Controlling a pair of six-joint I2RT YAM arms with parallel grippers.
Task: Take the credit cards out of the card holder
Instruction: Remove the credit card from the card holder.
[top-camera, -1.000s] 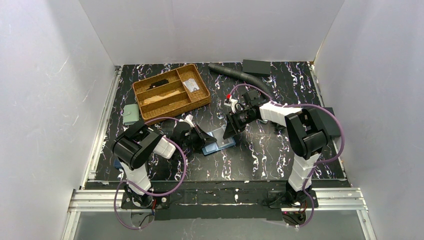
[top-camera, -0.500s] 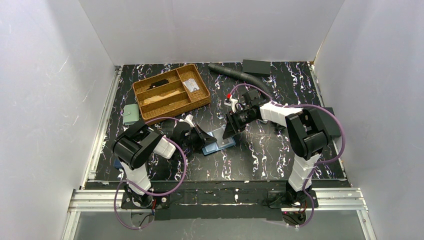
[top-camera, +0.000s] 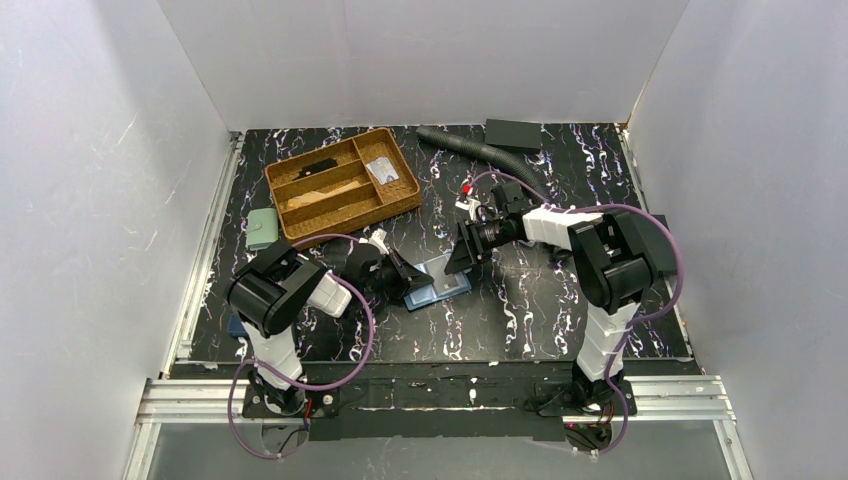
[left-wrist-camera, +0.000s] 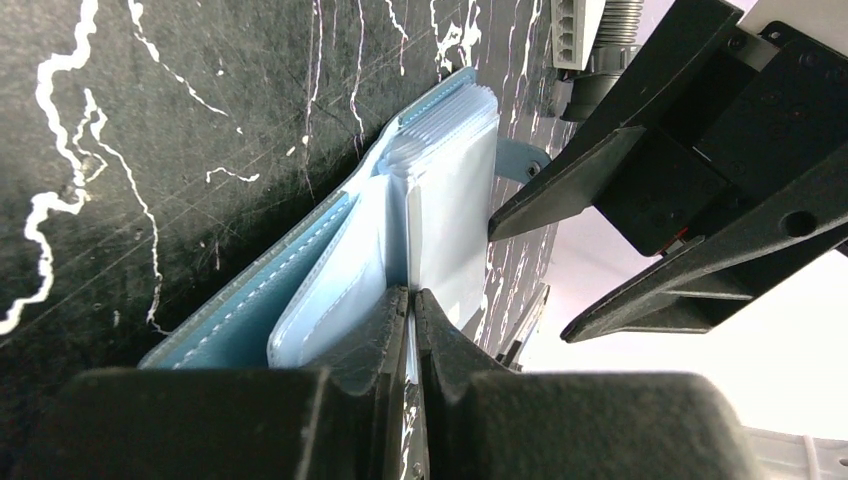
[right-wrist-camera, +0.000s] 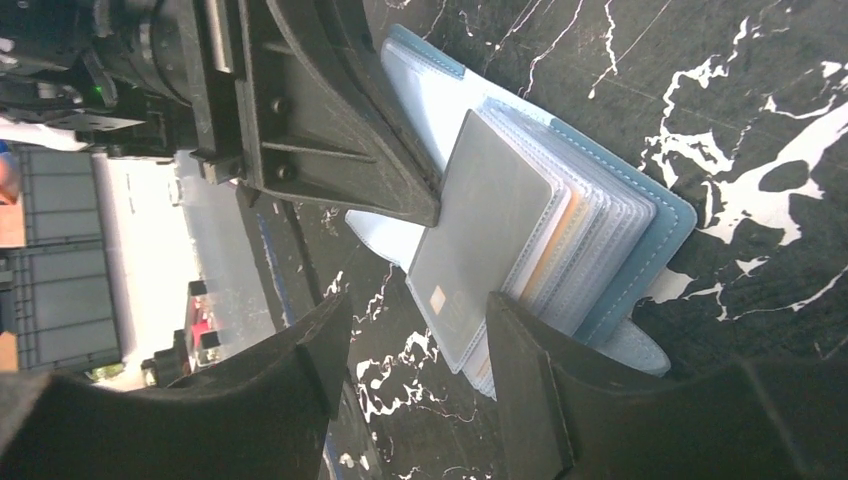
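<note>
The teal-blue card holder (top-camera: 438, 281) lies open on the black marbled table between the two grippers. My left gripper (top-camera: 405, 276) is shut on a thin pale inner leaf of the holder (left-wrist-camera: 330, 290), with jaws pressed together (left-wrist-camera: 412, 303). The clear sleeves (right-wrist-camera: 590, 235) fan out; a grey card (right-wrist-camera: 480, 225) sits in the top sleeve and an orange card edge (right-wrist-camera: 553, 252) shows beneath. My right gripper (right-wrist-camera: 415, 350) is open, its fingers (right-wrist-camera: 520, 370) straddling the sleeves' free end without touching. It also shows in the top view (top-camera: 459, 262).
A wicker divided tray (top-camera: 340, 185) stands at the back left, with a pale green pouch (top-camera: 262, 228) beside it. A black ribbed hose (top-camera: 480, 150) and a black box (top-camera: 513, 133) lie at the back.
The right wrist has shifted slightly to the right and turned a little. The left gripper and the card holder have not moved.
</note>
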